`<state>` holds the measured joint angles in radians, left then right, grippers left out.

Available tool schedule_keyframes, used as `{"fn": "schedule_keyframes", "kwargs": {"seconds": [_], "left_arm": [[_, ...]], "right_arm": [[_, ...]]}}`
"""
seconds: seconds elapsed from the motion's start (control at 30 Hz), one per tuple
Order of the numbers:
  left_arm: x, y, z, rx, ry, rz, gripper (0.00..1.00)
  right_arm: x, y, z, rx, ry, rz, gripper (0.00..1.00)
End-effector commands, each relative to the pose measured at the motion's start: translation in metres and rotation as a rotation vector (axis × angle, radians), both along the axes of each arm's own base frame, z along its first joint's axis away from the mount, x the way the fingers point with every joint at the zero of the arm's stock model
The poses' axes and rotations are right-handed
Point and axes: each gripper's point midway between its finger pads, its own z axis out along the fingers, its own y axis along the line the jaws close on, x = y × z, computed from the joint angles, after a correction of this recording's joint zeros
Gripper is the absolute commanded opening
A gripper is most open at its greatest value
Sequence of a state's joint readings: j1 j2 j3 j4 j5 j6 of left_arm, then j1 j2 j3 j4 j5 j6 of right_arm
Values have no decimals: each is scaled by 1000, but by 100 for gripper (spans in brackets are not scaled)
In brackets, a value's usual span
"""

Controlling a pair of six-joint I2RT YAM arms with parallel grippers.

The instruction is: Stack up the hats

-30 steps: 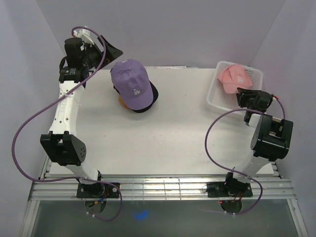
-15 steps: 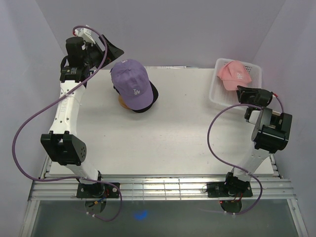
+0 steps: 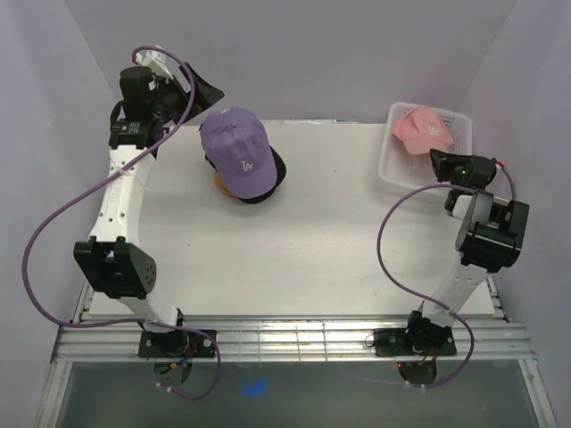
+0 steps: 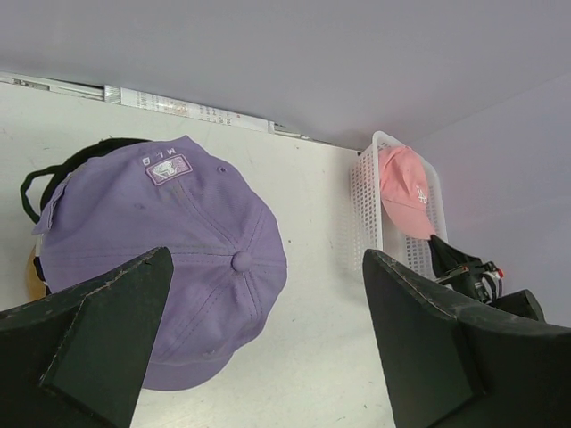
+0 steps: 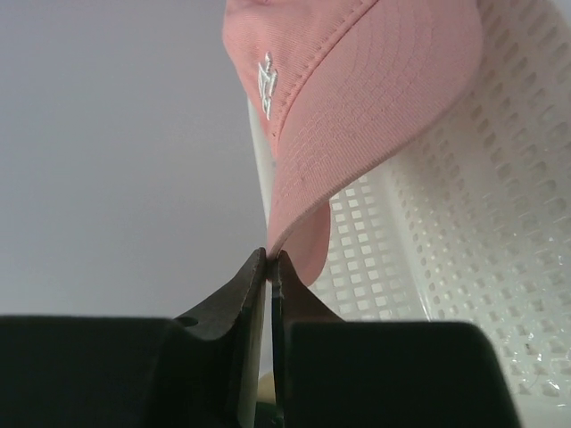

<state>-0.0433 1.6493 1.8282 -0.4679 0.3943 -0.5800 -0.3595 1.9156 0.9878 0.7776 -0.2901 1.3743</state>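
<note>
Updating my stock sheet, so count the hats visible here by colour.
Lavender hat: 1
Pink hat: 1
Black hat: 1 showing under the lavender one; a tan hat also shows beneath: 1
Total: 4 visible

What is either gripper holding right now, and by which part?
The right gripper is shut on the pink hat, pinching the front edge of its brim. The left gripper is open and holds nothing.
</note>
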Motion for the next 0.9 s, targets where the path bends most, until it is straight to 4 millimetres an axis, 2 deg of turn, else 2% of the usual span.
{"fn": "schedule_keyframes", "kwargs": {"seconds": [0.0,0.13,0.17,0.23,0.27,0.33,0.37,0.63,0.8,0.87], "left_arm": [[-6,-2,17,16,-45,0,98],[-6,-2,16,15,-43,-2,98],[-7,-2,17,15,-44,-2,98],[-8,-4,19,15,-49,-6,98],[-9,-4,20,16,-52,-5,98],[-10,-3,21,15,-55,-5,98],[-11,-3,20,15,-54,-5,98],[-18,-4,27,4,-68,-10,98],[-23,-6,34,-9,-80,-19,98],[-25,-7,38,-14,-87,-21,98]], "right_arm": [[10,2,64,-59,-181,44,8],[11,8,110,-120,-276,80,8],[9,9,127,-136,-310,83,8],[7,11,145,-152,-346,97,8],[5,13,161,-170,-377,104,8],[2,14,176,-187,-394,104,8],[-1,16,189,-203,-417,105,8],[-25,25,241,-301,-470,104,8],[-45,49,275,-313,-548,157,8],[-53,65,289,-315,-581,186,8]]}}
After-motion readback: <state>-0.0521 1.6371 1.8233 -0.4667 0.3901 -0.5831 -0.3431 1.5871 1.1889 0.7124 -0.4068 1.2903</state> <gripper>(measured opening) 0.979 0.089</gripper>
